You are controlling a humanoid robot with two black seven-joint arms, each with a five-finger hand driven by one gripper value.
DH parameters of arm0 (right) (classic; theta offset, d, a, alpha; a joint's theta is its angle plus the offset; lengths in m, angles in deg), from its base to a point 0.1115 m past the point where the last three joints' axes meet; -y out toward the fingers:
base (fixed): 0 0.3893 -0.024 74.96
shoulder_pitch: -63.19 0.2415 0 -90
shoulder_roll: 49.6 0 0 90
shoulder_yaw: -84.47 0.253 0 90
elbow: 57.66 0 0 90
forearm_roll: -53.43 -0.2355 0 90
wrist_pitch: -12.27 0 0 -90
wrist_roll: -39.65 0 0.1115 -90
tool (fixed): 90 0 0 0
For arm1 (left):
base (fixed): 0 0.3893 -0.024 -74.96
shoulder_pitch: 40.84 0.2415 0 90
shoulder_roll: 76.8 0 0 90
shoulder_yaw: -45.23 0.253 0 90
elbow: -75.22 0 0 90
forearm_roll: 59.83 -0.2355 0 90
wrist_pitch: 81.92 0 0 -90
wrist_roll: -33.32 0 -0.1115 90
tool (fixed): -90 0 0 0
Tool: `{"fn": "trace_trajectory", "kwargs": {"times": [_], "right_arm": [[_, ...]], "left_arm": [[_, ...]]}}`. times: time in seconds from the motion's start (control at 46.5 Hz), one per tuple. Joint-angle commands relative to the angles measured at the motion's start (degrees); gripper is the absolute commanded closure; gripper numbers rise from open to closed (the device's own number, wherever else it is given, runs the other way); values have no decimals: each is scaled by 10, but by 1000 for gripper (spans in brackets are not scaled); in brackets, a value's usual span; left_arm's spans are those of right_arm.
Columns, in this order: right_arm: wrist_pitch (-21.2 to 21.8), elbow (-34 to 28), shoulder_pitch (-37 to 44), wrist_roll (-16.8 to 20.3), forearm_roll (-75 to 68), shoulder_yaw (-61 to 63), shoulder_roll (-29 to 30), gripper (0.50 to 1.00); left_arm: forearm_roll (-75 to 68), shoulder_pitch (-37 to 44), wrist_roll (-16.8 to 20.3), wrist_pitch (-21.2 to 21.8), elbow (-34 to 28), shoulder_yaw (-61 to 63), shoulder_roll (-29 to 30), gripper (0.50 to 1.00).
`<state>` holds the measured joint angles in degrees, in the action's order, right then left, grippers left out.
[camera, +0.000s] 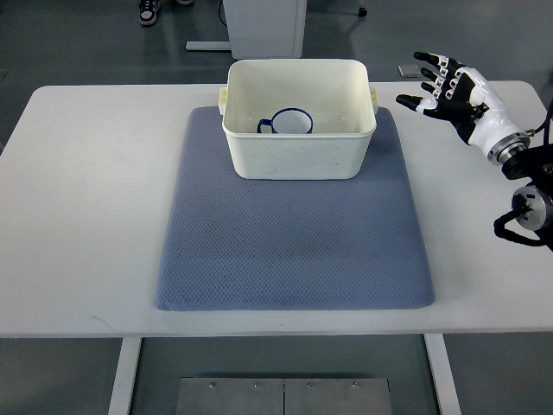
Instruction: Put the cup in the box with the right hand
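No readable text, label, brand, number or sign anywhere in the top view.

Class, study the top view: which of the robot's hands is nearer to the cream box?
Right. The right hand hovers open just off the right side of the box, empty; the cup lies inside. The left hand is not in view.
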<state>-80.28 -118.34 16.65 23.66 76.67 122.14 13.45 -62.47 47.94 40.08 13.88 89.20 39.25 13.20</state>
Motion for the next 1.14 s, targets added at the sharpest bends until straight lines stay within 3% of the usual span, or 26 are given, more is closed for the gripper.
{"fn": "trace_trajectory", "kwargs": {"times": [0.0, 0.624, 1.118], "right_arm": [[0, -4, -21, 4, 2, 21, 1, 502], [8, -8, -108, 24, 70, 127, 73, 500], [8, 44, -134, 24, 60, 164, 128, 500]], "left_arm": [[0, 0, 0, 0, 1, 0, 0, 500], [0, 0, 0, 0, 0, 0, 0, 500], [0, 0, 0, 0, 0, 0, 0, 500]]}}
